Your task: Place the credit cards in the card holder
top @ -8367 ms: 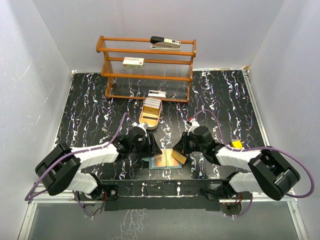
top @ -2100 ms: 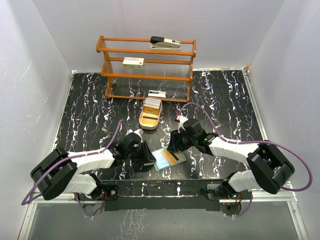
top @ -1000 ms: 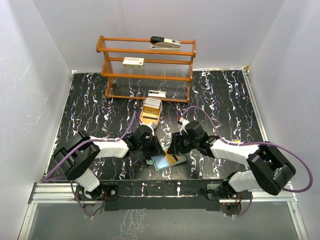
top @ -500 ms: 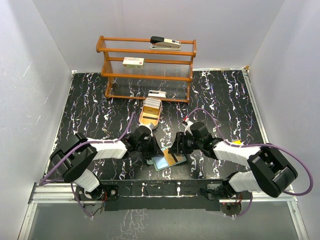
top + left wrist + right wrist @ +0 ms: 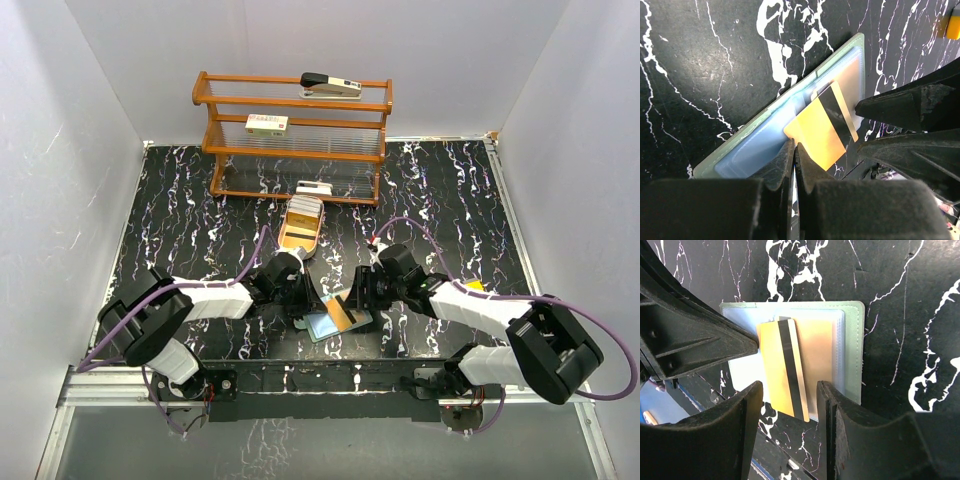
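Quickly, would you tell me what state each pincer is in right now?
Left pincer: closed, holding the gold credit card's edge, at the card holder.
Right pincer: open, straddling the gold credit card.

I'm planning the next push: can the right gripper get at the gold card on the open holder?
Probably yes. The right gripper hangs open just over the gold card, which lies uncovered on the open card holder. The shut left gripper holds its edge, so room is tight.

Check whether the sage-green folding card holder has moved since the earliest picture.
Yes. The card holder has turned, its right end swinging away from the table's near edge.
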Robot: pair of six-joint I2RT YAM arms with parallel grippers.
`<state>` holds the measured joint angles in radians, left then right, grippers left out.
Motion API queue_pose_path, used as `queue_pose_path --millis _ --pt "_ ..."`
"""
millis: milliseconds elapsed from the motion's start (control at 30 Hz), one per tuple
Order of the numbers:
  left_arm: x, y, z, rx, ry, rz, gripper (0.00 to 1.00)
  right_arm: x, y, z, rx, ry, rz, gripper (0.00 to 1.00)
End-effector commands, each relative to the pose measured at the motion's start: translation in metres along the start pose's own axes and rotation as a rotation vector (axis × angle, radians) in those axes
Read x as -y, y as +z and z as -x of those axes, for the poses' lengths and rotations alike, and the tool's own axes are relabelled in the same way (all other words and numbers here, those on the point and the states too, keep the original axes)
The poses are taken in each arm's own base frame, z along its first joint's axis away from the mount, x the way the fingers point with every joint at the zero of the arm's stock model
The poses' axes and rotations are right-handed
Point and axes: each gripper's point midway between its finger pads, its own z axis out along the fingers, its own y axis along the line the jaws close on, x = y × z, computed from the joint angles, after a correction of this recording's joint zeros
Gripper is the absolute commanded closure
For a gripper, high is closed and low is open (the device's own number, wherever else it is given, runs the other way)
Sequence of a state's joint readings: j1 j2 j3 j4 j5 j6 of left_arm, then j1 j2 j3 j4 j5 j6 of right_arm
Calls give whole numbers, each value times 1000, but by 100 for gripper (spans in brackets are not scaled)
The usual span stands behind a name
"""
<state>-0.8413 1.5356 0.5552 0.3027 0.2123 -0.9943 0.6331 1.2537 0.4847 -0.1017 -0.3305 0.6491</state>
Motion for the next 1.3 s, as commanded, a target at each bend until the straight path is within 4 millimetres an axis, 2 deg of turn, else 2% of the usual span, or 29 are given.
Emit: queue_pose_path --millis 0,300,600,633,700,833,1000,1133,1267 --pt "-21 4 -14 -45 -4 67 100 -1 4 -1 -7 -28 -36 54" --pt "-27 5 -18 -51 -16 79 100 -17 7 1 7 -5 51 55" --pt "-24 -1 -16 -39 -17 77 100 -15 7 6 66 -23 64 88" --pt "-20 -3 -15 -38 -17 71 99 -14 8 6 72 -25 62 91" --pt "-11 -10 -10 -31 -5 58 90 -9 10 5 75 -23 47 94" --pt "-8 -30 1 18 22 105 83 -6 16 2 66 -18 46 95" --pt "-29 -49 3 70 40 195 80 -2 18 1 74 -6 39 95" --pt "-38 -47 -7 53 23 179 81 1 21 -2 65 11 37 94" --pt "-42 -40 -14 26 18 174 88 1 24 -6 56 32 45 93"
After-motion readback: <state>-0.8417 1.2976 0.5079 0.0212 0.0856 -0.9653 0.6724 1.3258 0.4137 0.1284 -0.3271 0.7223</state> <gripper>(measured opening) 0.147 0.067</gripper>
